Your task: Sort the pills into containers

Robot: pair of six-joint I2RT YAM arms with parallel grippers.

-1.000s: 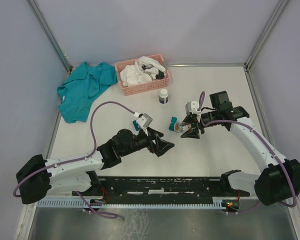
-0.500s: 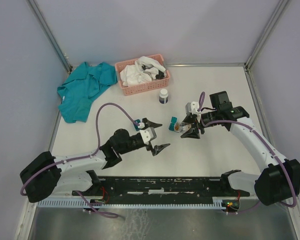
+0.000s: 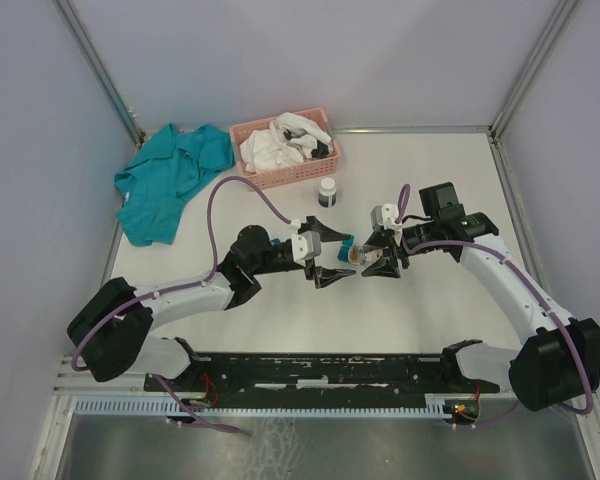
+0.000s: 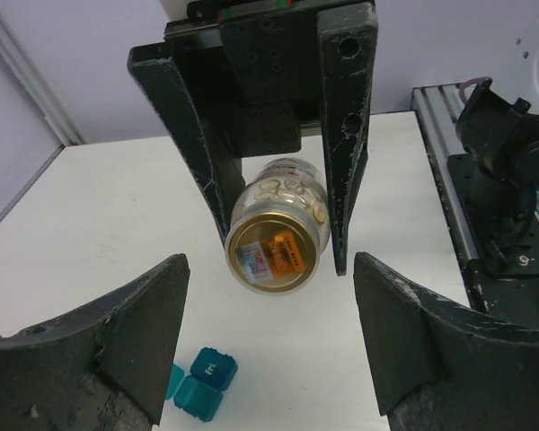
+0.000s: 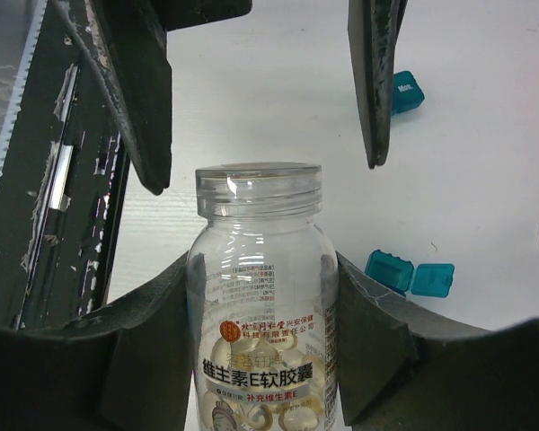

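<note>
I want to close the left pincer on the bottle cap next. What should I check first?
1. Pill bottle clamped in right pincer: ok.
2. Cap seated on the bottle: ok.
3. Left pincer open wider than the cap: ok.
4. Cap centred in the left pincer's opening, both wrist views: ok.
5. Cap deep enough inside that opening: cannot tell.
6. Teal containers beside, not between, the pincers: ok.

Clear bottle (image 5: 260, 296) capped, lying level above mid-table, pale yellow pills (image 5: 251, 415) inside, shut teal container (image 5: 407, 92) with white lettering, open teal container (image 5: 389, 269), lid flipped flat, both mid-table, apart
</note>
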